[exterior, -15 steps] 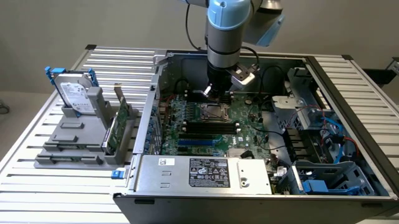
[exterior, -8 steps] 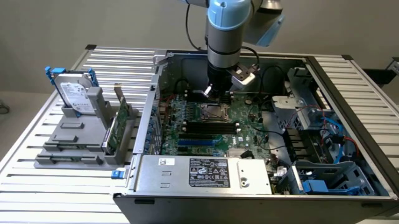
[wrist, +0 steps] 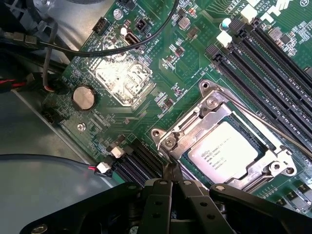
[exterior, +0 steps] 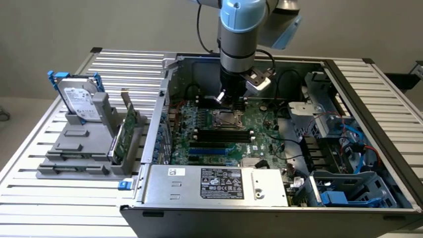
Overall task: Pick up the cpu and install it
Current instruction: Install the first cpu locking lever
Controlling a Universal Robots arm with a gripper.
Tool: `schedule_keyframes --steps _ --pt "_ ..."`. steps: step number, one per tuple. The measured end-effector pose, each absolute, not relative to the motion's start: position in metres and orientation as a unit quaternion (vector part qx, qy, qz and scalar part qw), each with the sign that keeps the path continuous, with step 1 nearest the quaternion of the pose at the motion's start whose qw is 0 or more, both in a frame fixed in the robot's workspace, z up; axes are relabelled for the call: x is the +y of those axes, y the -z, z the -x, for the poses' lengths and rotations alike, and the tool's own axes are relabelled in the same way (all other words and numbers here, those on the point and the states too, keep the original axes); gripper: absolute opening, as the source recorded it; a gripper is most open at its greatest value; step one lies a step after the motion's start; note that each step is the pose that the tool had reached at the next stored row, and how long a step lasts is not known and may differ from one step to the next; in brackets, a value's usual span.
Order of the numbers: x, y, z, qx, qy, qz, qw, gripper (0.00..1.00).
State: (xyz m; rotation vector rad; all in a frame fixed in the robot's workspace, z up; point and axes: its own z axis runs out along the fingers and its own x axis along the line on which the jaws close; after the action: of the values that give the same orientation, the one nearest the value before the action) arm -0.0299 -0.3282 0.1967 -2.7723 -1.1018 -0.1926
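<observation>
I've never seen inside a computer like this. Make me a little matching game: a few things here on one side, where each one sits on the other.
Things:
1. cpu
2. hard drive
3. coin battery
4. gripper

Places:
A. upright in the grey stand on the table, outside the case
B. on the green board
C. lying in the metal-framed socket
D. shut, just beside the socket frame's edge

Pairs: 1-C, 2-A, 3-B, 4-D

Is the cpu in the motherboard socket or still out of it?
In. The cpu lies flat inside the socket's metal frame, silver top up. The gripper is shut beside the frame, holding nothing.
</observation>
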Motion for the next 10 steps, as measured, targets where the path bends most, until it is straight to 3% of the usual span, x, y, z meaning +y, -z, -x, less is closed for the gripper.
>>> schedule_keyframes --steps 10 --pt "-0.3283 -0.1959 0.0294 -0.37 0.069 0.923 0.078 0.11"
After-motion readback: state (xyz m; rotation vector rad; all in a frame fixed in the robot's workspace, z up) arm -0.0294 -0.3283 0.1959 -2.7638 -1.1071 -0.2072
